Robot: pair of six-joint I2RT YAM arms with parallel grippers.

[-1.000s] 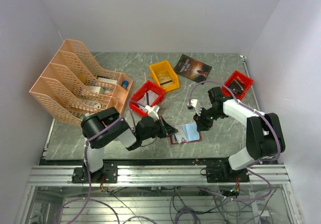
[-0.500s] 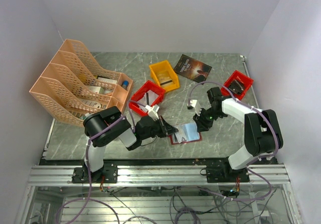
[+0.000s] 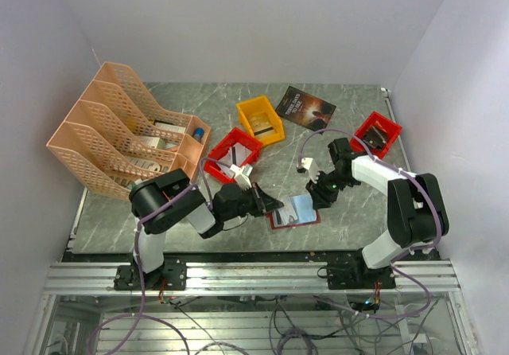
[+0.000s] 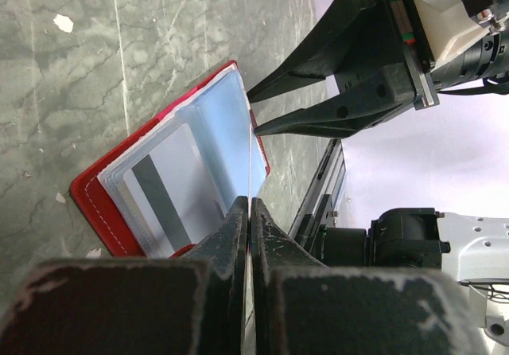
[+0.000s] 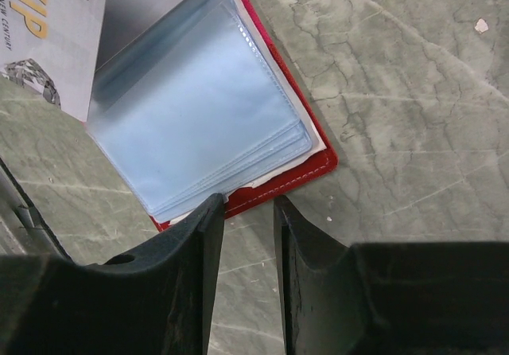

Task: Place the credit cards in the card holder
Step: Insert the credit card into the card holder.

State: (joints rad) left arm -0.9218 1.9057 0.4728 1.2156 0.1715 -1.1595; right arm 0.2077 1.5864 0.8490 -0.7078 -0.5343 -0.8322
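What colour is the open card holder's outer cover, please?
The leather-like folding card holder is red, clearest in right wrist view.

A robotics lab test cell: plain white walls (image 3: pixel 238 29) box in a grey marbled surface (image 3: pixel 111 220), two robot arms (image 3: pixel 390 184) stand bolted to an aluminium rail (image 3: pixel 254 276) along its near edge, loose cables (image 3: pixel 286 323) hanging below.

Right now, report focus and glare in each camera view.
Top external: evenly lit, sharp. Left wrist: left gripper blurred, its pale plastic credit card a thin edge-on line; dark-red leather card holder sharp; background washed out. Right wrist: right gripper dark, blurred; sheen on pale blue plastic sleeves.
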